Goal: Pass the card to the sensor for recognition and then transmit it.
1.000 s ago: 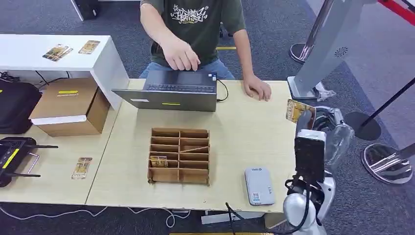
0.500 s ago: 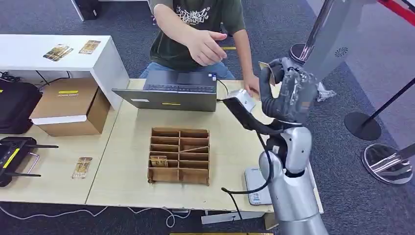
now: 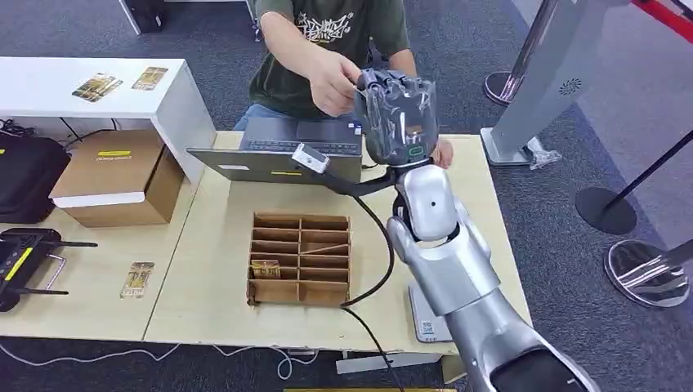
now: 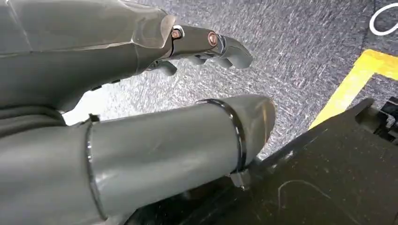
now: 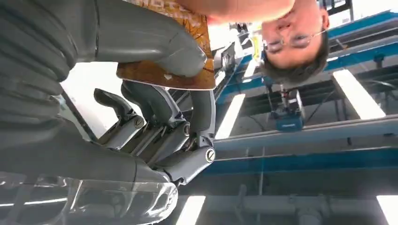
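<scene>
Right hand (image 3: 398, 114) raised high over the far edge of the surface (image 3: 425, 229), just above the laptop (image 3: 286, 151), back of the hand toward the head camera; in the right wrist view the thumb (image 5: 155, 44) presses a brown patterned card (image 5: 171, 70) against the darker fingers (image 5: 155, 105), so the card is pinched in the right hand (image 5: 141, 93); card hidden behind the hand in the head view; a person's hand (image 3: 331, 82) reaches in and meets the right hand at its left side, whether it touches the card cannot be told from the head view; in the right wrist view a bit of the person's hand (image 5: 239, 8) lies at the card's far edge; person (image 3: 335, 41) in a dark green printed t-shirt sits behind the laptop.

Left hand (image 4: 155, 108) hangs over grey carpet (image 4: 291, 61) with a yellow floor line (image 4: 356, 79); thumb and fingers apart, nothing between them.

Grey card reader (image 3: 429, 314) lies flat near the front right edge of the surface, partly behind the right arm; brown cardboard divider box (image 3: 299, 260) in the middle of the surface with one card (image 3: 264, 268) standing in a lower left compartment; another card (image 3: 136, 279) lies flat on the neighbouring surface to the left; cardboard box (image 3: 118, 175) beyond it; more cards (image 3: 96, 86) on the white bench (image 3: 172, 102); black router (image 3: 24, 257) at the far left.
</scene>
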